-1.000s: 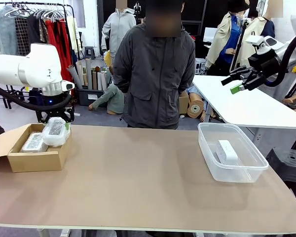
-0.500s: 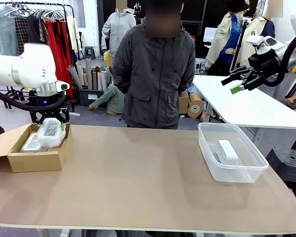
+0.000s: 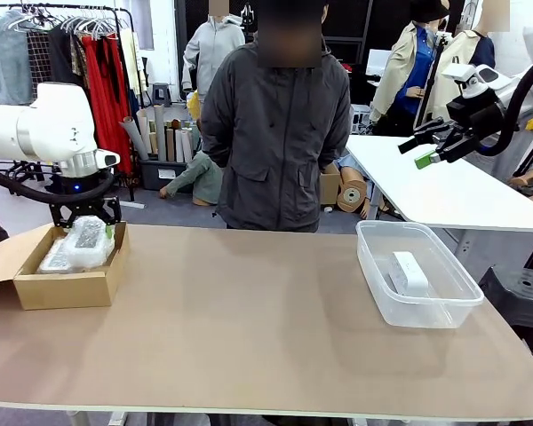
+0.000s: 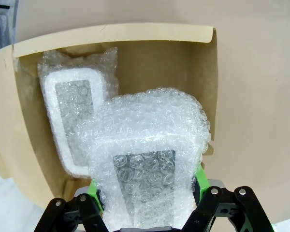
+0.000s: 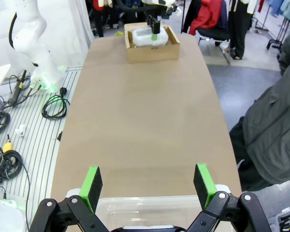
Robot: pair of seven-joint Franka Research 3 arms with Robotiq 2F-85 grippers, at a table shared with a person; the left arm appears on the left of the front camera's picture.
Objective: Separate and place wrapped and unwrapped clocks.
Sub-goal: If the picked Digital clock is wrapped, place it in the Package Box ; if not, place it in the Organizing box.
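Observation:
My left gripper [image 3: 87,232] is shut on a bubble-wrapped clock [image 3: 91,241] and holds it low inside the open cardboard box [image 3: 67,286] at the table's left end. In the left wrist view the held clock [image 4: 147,164] sits between the green pads [image 4: 94,195], partly over a second wrapped clock [image 4: 72,116] lying on the box floor [image 4: 150,72]. A bare white clock [image 3: 407,272] lies in the clear plastic bin [image 3: 373,266] on the right. My right gripper [image 3: 426,151] hangs open high above the bin, and its view looks down past the bin's rim [image 5: 150,200].
A person in a dark grey jacket [image 3: 275,133] stands at the far edge, hands out of sight. The brown tabletop [image 3: 249,319] stretches bare between box and bin. A white table [image 3: 444,191] stands behind on the right. Cables lie on the floor [image 5: 53,104] beside the table.
My left gripper has moved slightly left and down with the wrapped clock. The right arm has stayed still.

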